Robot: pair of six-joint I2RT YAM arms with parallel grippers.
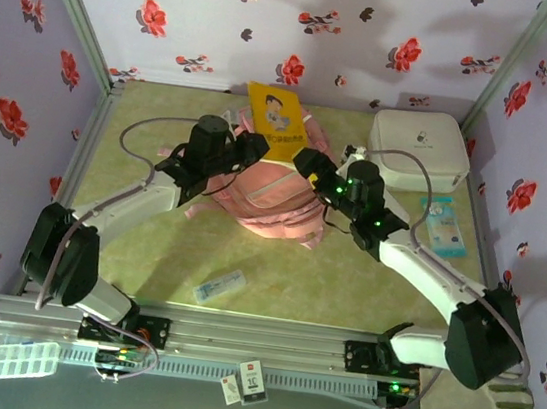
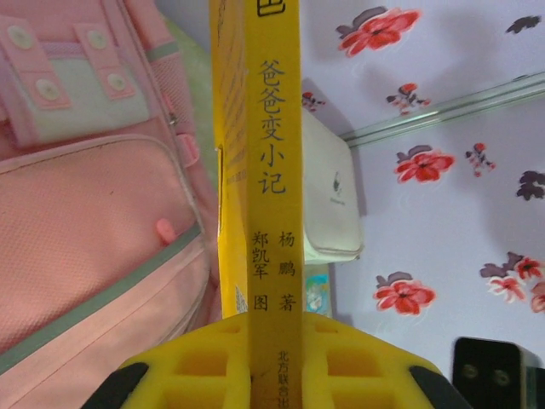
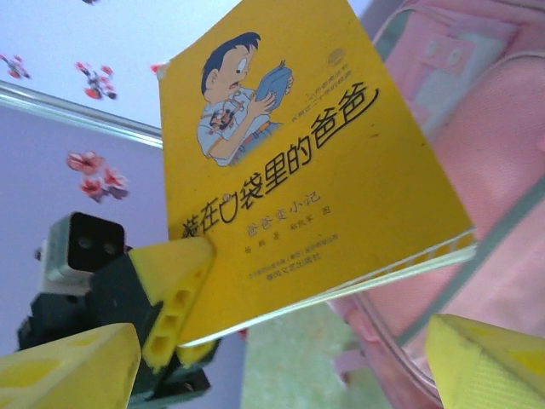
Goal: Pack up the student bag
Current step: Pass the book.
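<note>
The big soft pink fabric backpack (image 1: pixel 273 205) lay in the middle of the table (image 1: pixel 147 248). The left hand (image 2: pixel 272 341) pinched a thin yellow book (image 2: pixel 272 170) near a bottom corner. The right hand (image 3: pixel 272 375) was spread wide. The book was not inside yet, so packing looked barely begun.

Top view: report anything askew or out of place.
The book hangs tilted at the far end of the bag, pinched near one corner by the left tool, not yet inside. Nothing else stands out.
</note>
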